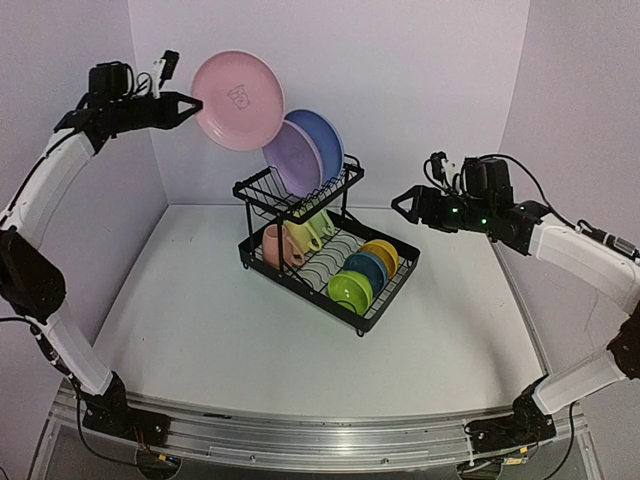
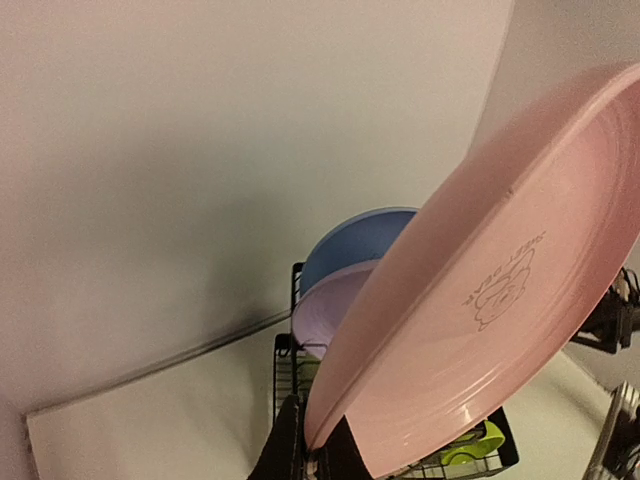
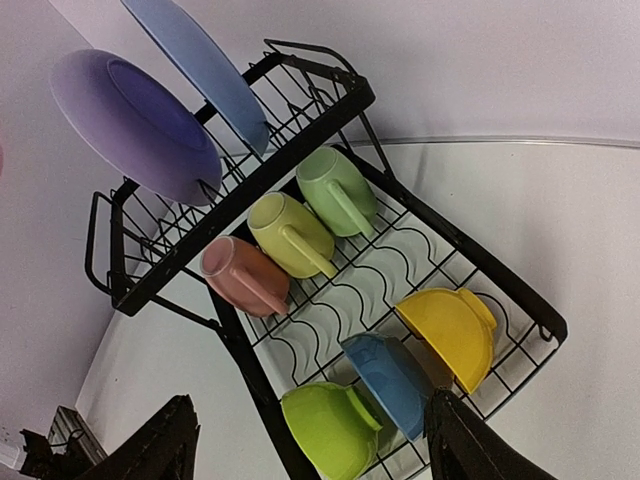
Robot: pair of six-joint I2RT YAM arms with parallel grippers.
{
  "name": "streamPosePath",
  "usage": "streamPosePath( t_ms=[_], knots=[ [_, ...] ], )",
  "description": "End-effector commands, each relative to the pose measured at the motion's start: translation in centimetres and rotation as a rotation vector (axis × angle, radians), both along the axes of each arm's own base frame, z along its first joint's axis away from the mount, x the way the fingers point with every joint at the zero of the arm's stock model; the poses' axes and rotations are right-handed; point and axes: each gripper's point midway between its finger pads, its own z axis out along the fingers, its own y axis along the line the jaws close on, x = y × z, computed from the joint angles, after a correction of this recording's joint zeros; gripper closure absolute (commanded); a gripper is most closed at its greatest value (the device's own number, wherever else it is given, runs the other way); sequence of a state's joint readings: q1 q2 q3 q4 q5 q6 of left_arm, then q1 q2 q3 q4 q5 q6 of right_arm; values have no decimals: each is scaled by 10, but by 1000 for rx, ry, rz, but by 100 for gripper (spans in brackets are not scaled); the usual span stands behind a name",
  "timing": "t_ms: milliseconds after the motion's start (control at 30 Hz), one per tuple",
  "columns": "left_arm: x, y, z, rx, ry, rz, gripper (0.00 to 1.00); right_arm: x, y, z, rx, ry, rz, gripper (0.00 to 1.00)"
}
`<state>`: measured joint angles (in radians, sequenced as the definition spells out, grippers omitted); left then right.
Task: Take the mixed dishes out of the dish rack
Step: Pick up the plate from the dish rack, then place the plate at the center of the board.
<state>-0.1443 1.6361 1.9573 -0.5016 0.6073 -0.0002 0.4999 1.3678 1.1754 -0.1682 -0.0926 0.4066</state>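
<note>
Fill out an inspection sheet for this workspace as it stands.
Surface: white table, carrying the dish rack.
Job's things: pink plate held high above the rack; lilac plate and blue plate on edge in the upper basket; pink mug, yellow mug, pale-green mug, green bowl, blue bowl, yellow bowl in the lower tray.
Clutter: nothing seen.
Grippers: left gripper shut on the pink plate's rim; right gripper open, empty, right of the rack, apart from it.
Cables: black cable looped at the right wrist.
Surroundings: pale walls; metal rail under the arm bases.
</note>
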Motion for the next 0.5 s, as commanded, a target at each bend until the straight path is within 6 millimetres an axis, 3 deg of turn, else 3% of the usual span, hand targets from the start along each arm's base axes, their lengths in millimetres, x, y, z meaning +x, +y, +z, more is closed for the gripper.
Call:
streamPosePath(
  t_ms=[0,67,133,267,467],
  knots=[
    [-32,84,-24,-187,336,348,100,2,-1,16,54,-21,-35,25],
    [-34,115,-69,-217,517,453,100,3,1,17,63,-10,-33,25],
    [-39,133,-120,-236,707,523,100,4,4,18,73,1,-30,25],
    [-53,145,-207,-221,950,601,100,5,9,27,83,-5,-18,25],
    [-58,146,-303,-193,1167,637,100,3,19,37,82,-32,5,25]
  ],
)
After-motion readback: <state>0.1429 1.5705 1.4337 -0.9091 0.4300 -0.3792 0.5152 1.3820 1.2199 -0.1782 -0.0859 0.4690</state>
